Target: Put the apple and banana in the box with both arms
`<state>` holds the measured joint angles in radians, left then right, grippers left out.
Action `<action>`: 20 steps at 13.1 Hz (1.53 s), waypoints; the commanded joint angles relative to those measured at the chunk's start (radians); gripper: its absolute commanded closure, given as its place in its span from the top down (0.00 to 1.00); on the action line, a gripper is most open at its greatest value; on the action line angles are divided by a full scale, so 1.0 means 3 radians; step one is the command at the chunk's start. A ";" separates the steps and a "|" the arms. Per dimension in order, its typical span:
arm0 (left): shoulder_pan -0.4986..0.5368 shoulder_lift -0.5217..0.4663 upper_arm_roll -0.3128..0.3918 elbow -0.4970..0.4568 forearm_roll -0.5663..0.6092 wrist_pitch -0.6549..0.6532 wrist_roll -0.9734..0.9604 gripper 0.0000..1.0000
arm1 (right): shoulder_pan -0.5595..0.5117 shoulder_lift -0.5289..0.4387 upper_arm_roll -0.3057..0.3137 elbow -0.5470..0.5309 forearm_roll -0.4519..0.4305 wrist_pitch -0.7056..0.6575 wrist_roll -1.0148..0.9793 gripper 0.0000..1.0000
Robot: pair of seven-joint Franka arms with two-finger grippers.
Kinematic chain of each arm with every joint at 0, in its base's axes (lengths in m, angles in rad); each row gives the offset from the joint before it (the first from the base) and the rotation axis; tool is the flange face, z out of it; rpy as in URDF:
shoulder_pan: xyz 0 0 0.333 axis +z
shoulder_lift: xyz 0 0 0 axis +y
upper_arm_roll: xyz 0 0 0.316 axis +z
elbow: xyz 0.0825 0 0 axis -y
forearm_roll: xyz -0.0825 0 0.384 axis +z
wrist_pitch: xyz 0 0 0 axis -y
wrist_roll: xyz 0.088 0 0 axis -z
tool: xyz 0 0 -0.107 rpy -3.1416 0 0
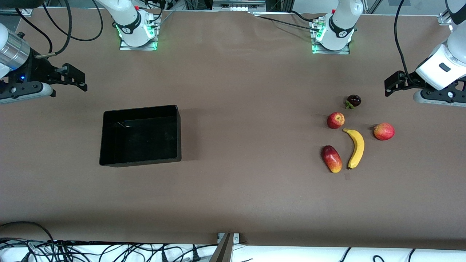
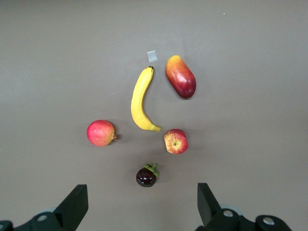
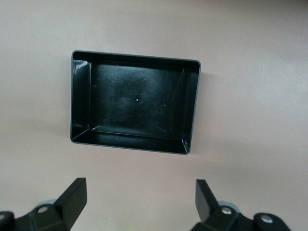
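Note:
The apple (image 1: 335,120), small and red with yellow streaks, lies on the table toward the left arm's end. The yellow banana (image 1: 356,147) lies beside it, nearer the front camera. The black box (image 1: 142,160) stands empty toward the right arm's end. My left gripper (image 1: 393,84) is open and empty, in the air over bare table at the left arm's end. In the left wrist view (image 2: 142,204) it sees the apple (image 2: 175,141) and the banana (image 2: 140,98). My right gripper (image 1: 78,78) is open and empty over bare table at the right arm's end. In the right wrist view (image 3: 140,202) it sees the box (image 3: 134,58).
Round the banana lie a red-orange round fruit with a nub (image 1: 383,131), a red-yellow mango-like fruit (image 1: 331,158) and a dark purple fruit with a green cap (image 1: 353,100). A small tape piece (image 1: 347,176) lies by the banana's tip. Cables hang along the table's front edge.

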<state>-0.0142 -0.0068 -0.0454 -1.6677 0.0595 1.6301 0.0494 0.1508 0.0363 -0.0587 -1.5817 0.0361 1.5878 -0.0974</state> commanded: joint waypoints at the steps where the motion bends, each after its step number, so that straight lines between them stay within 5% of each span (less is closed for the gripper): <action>1: -0.0019 -0.0044 0.0013 -0.0009 -0.0075 0.0007 -0.0017 1.00 | -0.0037 0.0058 0.0017 -0.0106 -0.0125 0.0035 -0.0033 1.00; 10: -0.0019 -0.0044 0.0013 -0.0009 -0.0075 0.0007 -0.0017 1.00 | -0.0053 0.1075 -0.0295 -0.0460 -0.0156 0.1037 -0.0018 1.00; 15: -0.0014 -0.0044 0.0013 -0.0009 -0.0070 0.0007 -0.0017 1.00 | -0.0124 0.1254 -0.0295 -0.1001 -0.0136 0.1880 -0.0018 0.96; 17: -0.0019 -0.0044 0.0013 -0.0009 -0.0070 0.0007 -0.0017 1.00 | -0.0150 0.1377 -0.0295 -0.1012 -0.0125 0.1988 -0.0028 0.87; 20: -0.0019 -0.0044 0.0013 -0.0009 -0.0070 0.0007 -0.0017 1.00 | -0.0150 0.1418 -0.0295 -0.1053 -0.0039 0.1994 -0.0033 0.53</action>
<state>-0.0146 -0.0069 -0.0454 -1.6676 0.0595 1.6301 0.0494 0.1163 0.4690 -0.1552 -1.8820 0.0029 2.1743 -0.0977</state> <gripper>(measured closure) 0.000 0.269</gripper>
